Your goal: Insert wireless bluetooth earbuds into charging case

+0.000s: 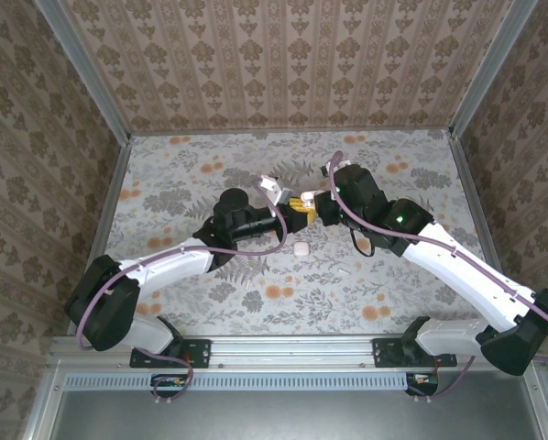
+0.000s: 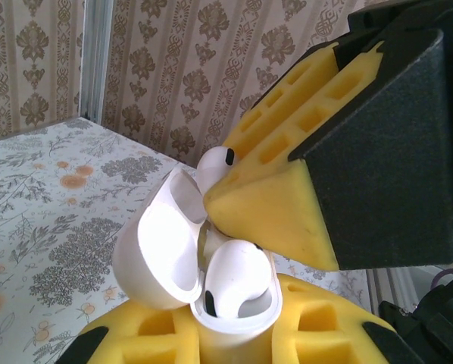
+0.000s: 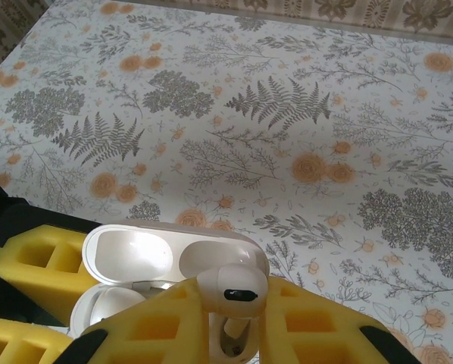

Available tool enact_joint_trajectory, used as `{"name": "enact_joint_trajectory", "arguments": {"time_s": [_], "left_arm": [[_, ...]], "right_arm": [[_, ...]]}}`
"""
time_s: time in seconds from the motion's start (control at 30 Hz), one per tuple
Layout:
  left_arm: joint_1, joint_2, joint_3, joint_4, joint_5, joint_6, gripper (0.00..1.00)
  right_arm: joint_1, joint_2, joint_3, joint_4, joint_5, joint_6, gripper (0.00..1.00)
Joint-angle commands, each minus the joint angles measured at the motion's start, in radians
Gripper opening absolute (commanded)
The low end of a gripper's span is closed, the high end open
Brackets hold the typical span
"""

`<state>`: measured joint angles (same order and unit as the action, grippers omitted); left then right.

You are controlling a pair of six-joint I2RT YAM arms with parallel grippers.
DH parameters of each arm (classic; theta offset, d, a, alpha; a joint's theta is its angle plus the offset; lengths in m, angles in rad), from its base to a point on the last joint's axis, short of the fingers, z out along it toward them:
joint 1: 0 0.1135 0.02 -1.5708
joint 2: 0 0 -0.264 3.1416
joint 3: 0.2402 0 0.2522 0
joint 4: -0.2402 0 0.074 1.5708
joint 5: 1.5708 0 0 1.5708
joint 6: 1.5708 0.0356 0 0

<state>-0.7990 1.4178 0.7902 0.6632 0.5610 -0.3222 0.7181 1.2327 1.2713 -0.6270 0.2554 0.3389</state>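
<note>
Roughly halfway, I judge — the left gripper [image 2: 234, 337] clamps the open white rounded-square plastic charging case [image 2: 162, 254] with one small white plastic earbud [image 2: 238, 277] seated, while the right gripper [image 3: 232, 318] pinches a second white earbud [image 2: 215, 168] at the seated one's 12 o'clock — not yet socketed.

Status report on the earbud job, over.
Left gripper shut on open charging case. Right gripper shut on earbud, over the case. Other earbud already seated.
</note>
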Motion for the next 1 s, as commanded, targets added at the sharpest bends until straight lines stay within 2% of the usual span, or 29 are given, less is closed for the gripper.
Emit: {"name": "enact_joint_trajectory", "arguments": {"time_s": [0.0,0.57,0.97], "left_arm": [[-0.006,-0.024,0.040,0.009,0.007,-0.018,0.00],[-0.003,-0.036,0.040,-0.008,-0.004,-0.012,0.00],[-0.003,-0.061,0.031,-0.025,-0.015,0.005,0.00]], "right_arm": [[0.004,0.004,-0.018,0.006,0.010,-0.018,0.19],[0.013,-0.038,-0.083,0.001,-0.093,0.039,0.24],[0.013,-0.035,-0.050,-0.041,-0.090,0.097,0.34]]}}
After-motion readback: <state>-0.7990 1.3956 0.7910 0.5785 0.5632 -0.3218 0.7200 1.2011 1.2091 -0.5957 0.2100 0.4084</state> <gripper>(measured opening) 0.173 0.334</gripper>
